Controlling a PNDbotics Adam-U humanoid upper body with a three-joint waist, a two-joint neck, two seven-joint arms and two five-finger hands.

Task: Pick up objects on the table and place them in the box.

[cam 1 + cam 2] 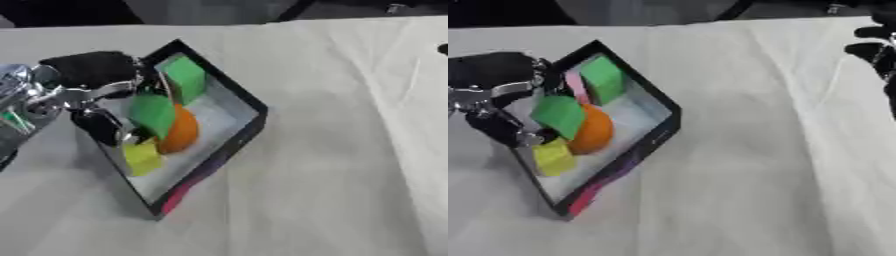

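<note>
Your left hand is at the left wall of the black-walled open box, its fingers curled round a green cube held over the box floor. The cube is tilted, just above an orange ball. A yellow block lies nearer, another green block farther. Your right hand idles far right above the white-clothed desk; I cannot tell how its fingers stand.

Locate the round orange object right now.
The round orange object lies inside the black-walled box on the table's left side, partly covered by a green cube held by the left hand, with a yellow block just below it.
</note>
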